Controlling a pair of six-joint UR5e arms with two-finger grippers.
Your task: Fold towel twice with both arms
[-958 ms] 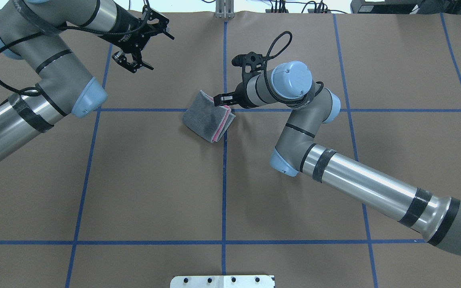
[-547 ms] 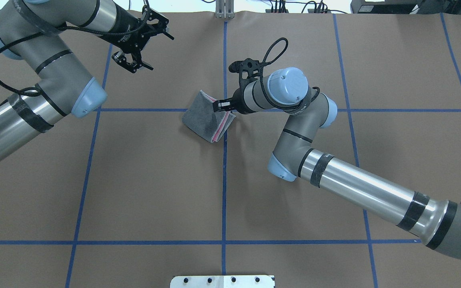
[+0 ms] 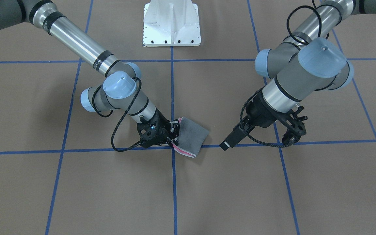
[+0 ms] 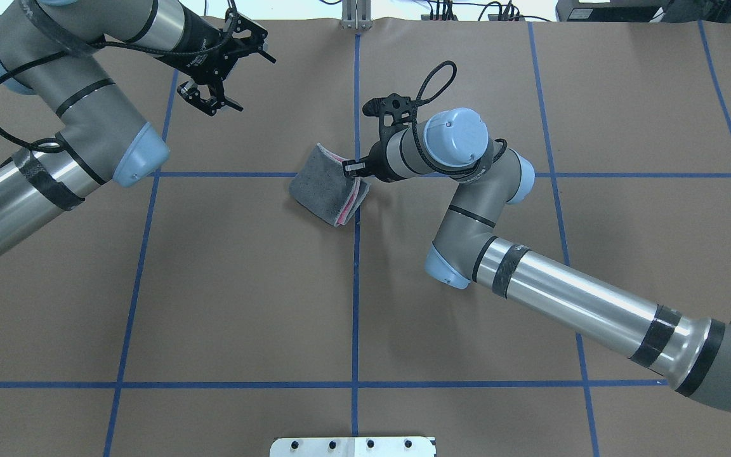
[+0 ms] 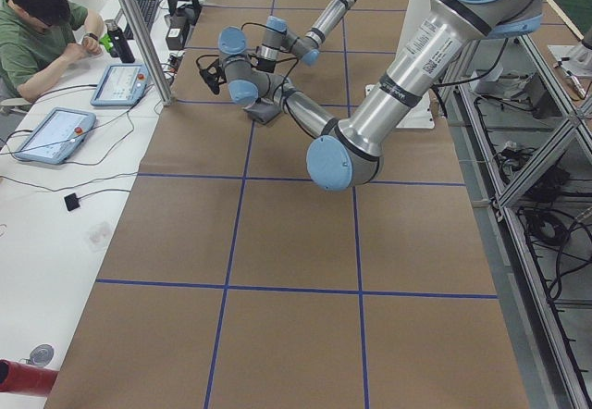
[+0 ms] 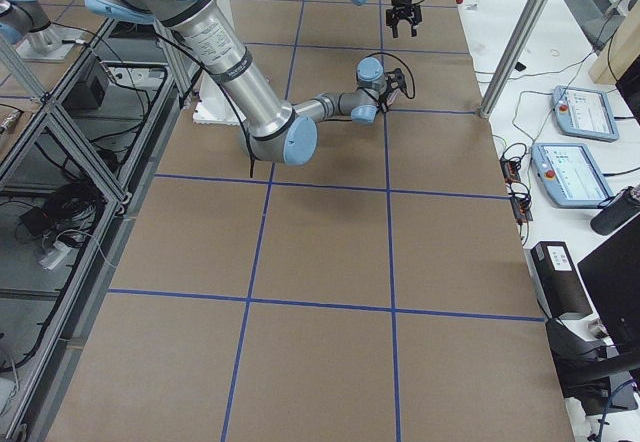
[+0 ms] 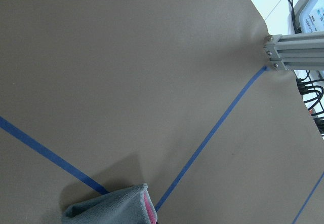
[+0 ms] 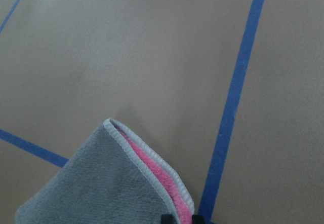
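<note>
Brown paper all over the tabletop (image 4: 226, 285), crossed by blue tape lines (image 4: 355, 304). Close to the middle, at a crossing of two lines, the towel (image 4: 324, 189): a small thick square, grey on top, with pink and light grey layers peeking out along one side. Looks folded twice already. Nearly done, then, by the look of it. Left to do, most likely: let go of the edge, pull back, and maybe press the pile down, not lying quite flat yet. No need for a big move next, only a soft one, so as not to drag the folds open. Right arm (image 4: 568, 298) stretched low across the tabletop, elbow bent, wrist turned in toward the towel. Right hand (image 4: 351, 167) down at the open side of the towel, nearly closed on the stacked edge, pinching it, judging by the right wrist view. Left arm (image 4: 86, 120) off on its own side, bent back and lifted. Left hand (image 4: 257, 86) up over bare paper near the far edge, well apart from the towel, spread wide, holding nothing. Beyond the tabletop, seen from the left side camera, a person (image 5: 37, 39) sitting at a white desk (image 5: 55, 205) with two tablets (image 5: 116, 83).
</note>
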